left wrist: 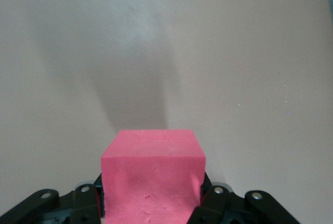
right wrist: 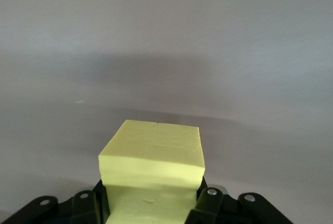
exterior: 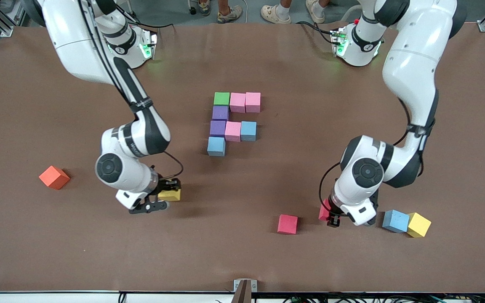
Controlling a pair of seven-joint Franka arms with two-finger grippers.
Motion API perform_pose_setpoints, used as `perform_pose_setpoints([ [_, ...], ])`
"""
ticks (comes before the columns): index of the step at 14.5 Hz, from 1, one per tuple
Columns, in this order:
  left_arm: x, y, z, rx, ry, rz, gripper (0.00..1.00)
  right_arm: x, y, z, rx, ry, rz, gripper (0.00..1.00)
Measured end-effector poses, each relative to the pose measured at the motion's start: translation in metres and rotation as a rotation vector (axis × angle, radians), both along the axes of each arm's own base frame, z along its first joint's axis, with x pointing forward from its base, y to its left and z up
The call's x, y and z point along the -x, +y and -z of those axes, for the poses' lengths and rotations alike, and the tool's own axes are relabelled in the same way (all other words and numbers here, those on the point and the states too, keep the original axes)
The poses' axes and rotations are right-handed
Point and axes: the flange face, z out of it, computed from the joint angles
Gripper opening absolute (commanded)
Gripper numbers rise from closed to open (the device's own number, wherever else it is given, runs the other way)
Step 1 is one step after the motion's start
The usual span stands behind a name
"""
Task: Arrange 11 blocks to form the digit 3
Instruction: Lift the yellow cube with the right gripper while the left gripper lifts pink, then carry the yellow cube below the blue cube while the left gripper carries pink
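Observation:
A partial figure of touching blocks lies mid-table: a green block and two pink blocks in a row, two purple blocks in a column, then a pink block, a light blue block and another light blue block. My right gripper is shut on a yellow block, held above the table. My left gripper is shut on a red block, whose side is dented by the grip.
A second red block lies beside the left gripper, toward the right arm's end. A light blue block and a yellow block touch near the left arm's end. An orange cube sits alone toward the right arm's end.

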Motion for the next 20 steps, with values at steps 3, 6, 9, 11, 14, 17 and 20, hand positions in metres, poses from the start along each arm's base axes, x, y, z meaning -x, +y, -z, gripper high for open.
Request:
perform_pose_setpoints([
  [3,0.023,-0.030,-0.042,-0.012,0.045,0.034,0.05,0.018,0.041,0.013,-0.002,0.038,0.053,0.27],
  [6,0.037,-0.054,-0.037,-0.013,0.064,-0.008,0.05,0.035,0.075,0.019,0.005,0.057,0.049,0.27],
  [9,0.034,-0.044,-0.035,-0.015,0.066,-0.042,0.06,0.050,0.100,0.018,0.011,0.073,0.026,0.27],
  [11,0.029,-0.033,-0.035,-0.015,0.065,-0.058,0.06,0.057,0.112,0.018,0.014,0.078,0.025,0.28],
  [14,0.028,-0.029,-0.034,-0.017,0.066,-0.061,0.06,0.067,0.125,0.020,0.020,0.088,0.014,0.28],
  [17,0.029,-0.032,-0.034,-0.017,0.067,-0.056,0.06,0.073,0.126,0.028,0.031,0.108,0.011,0.28],
  [20,0.029,-0.032,-0.034,-0.018,0.067,-0.056,0.06,0.079,0.127,0.035,0.040,0.121,0.005,0.29],
])
